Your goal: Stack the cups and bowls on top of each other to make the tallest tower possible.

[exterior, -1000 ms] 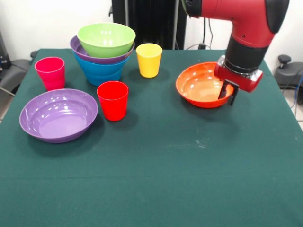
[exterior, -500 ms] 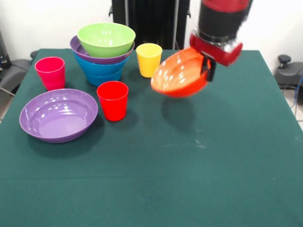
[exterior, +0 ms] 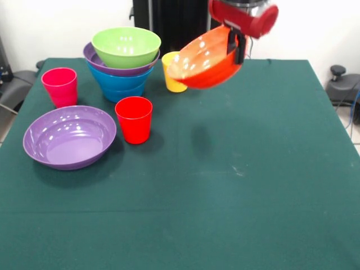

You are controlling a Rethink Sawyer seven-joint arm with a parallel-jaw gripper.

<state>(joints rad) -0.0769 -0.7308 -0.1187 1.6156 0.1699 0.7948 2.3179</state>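
The orange bowl (exterior: 205,63) hangs in the air, well clear of the green worktop (exterior: 236,185), tilted so that its glossy inside faces left and toward the camera. The end effector (exterior: 235,46) is clamped on the bowl's upper right rim, one dark finger showing against the outside wall, with the red wrist above it at the picture's top edge. The bowl's lower left edge hides part of the yellow cup (exterior: 172,81), which stands upright behind it. Left of that stands the tower (exterior: 124,64): a blue bowl lowest, a purple rim showing above it, and the lime green bowl (exterior: 126,47) nested on top with its opening upward. In front of the tower the red cup (exterior: 134,119) stands upright, and just beside it on the left lies the wide purple bowl (exterior: 69,136), open side up and apart from the cup. The pink cup (exterior: 60,86) stands upright near the left edge, between the tower and the purple bowl but touching neither.
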